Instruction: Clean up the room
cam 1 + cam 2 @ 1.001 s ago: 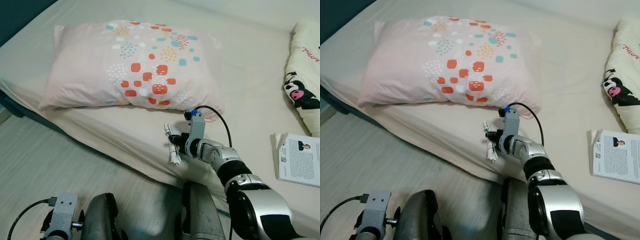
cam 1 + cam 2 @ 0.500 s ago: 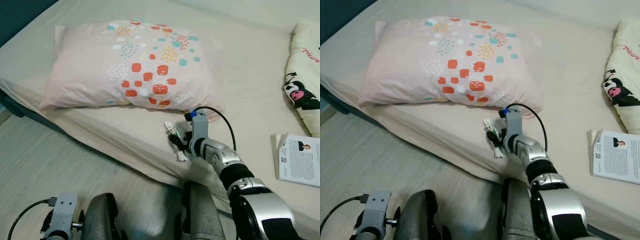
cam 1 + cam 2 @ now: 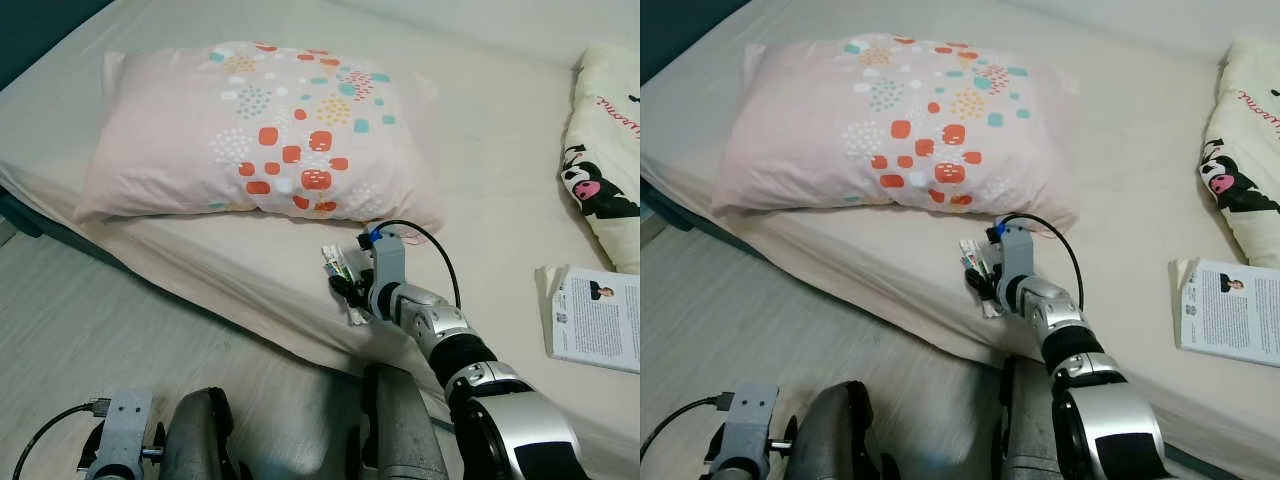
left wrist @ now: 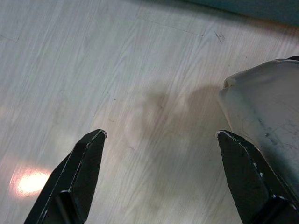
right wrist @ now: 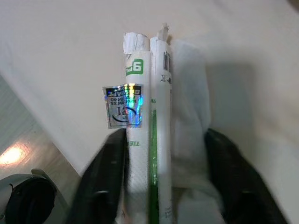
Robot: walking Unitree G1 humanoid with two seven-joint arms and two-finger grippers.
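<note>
While the left gripper (image 4: 159,177) hangs spread over the floor, the right gripper (image 3: 345,290) pinches a white wrapper (image 5: 147,140) near the pillow (image 3: 260,130).

The left gripper (image 4: 161,175) hangs over a pale wood-grain floor (image 4: 140,84), its two black fingers (image 4: 77,175) spread wide apart with nothing between them. A grey-white rounded robot part (image 4: 264,116) sits beside one finger, and a bright light spot (image 4: 30,182) glints on the floor.

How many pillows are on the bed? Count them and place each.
1. The pink dotted pillow lies on the bed, just beyond the right gripper. The cartoon-print bedding at the right edge may hide another.
</note>
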